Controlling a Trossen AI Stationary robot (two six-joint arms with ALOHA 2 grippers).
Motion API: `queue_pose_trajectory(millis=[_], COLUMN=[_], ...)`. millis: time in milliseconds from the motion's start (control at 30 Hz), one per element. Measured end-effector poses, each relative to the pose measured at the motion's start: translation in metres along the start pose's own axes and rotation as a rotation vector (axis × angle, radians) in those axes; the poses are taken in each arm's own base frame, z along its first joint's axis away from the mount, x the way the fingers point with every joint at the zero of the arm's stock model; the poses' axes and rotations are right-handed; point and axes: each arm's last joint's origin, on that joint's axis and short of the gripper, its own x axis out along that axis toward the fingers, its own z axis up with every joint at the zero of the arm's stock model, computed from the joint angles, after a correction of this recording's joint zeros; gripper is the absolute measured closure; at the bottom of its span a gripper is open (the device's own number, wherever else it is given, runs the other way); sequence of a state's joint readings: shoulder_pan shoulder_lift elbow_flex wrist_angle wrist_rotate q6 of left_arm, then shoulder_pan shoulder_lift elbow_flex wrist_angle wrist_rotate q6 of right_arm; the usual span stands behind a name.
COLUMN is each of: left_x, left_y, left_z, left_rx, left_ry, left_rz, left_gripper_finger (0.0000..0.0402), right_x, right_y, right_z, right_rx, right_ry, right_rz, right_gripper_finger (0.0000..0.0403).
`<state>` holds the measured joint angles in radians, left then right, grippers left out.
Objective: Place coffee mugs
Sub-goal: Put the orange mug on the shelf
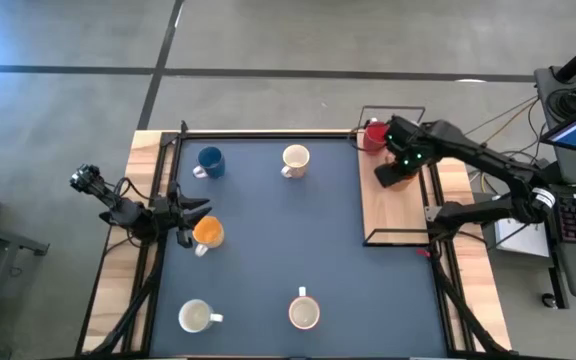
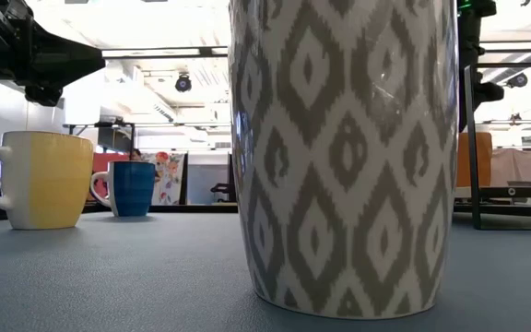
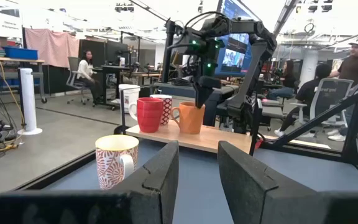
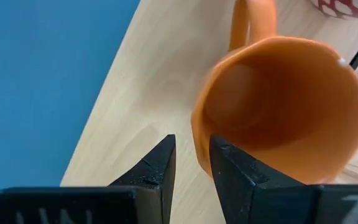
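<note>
On the wooden tray (image 1: 396, 215) at the mat's right edge, we see the right gripper (image 4: 190, 163) beside an orange mug (image 4: 284, 112), its fingers slightly apart with 1 finger (image 4: 235, 171) at the mug's rim; whether they grip we cannot tell. A red mug (image 1: 372, 136) stands near. On the blue mat (image 1: 268, 250) sit 5 mugs. The left gripper (image 1: 190, 210), fingers apart, hovers beside the yellow-orange mug (image 1: 208, 233).
</note>
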<state>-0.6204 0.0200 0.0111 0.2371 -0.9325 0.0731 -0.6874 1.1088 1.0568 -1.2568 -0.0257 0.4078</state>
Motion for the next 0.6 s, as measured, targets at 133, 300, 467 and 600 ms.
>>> queue_pose_trajectory(millis=[133,300,467,600], left_x=[0.000,0.000,0.000,0.000], left_y=[0.000,0.000,0.000,0.000], left_z=[0.000,0.000,0.000,0.000], left_rx=[0.000,0.000,0.000,0.000], left_ry=[0.000,0.000,0.000,0.000], left_rz=[0.000,0.000,0.000,0.000], left_gripper_finger=[0.0306,0.0306,0.0306,0.0306], right_x=[0.006,0.018,0.024,0.024], right_y=[0.001,-0.002,-0.004,-0.005], right_z=[0.000,-0.004,-0.007,-0.006], right_rx=[0.004,-0.007,-0.024,-0.035], right_ry=[-0.006,0.007,0.023,0.012], right_rz=[-0.001,-0.057,-0.074,-0.113], right_gripper_finger=[0.0315,0.0329,0.0353,0.0369])
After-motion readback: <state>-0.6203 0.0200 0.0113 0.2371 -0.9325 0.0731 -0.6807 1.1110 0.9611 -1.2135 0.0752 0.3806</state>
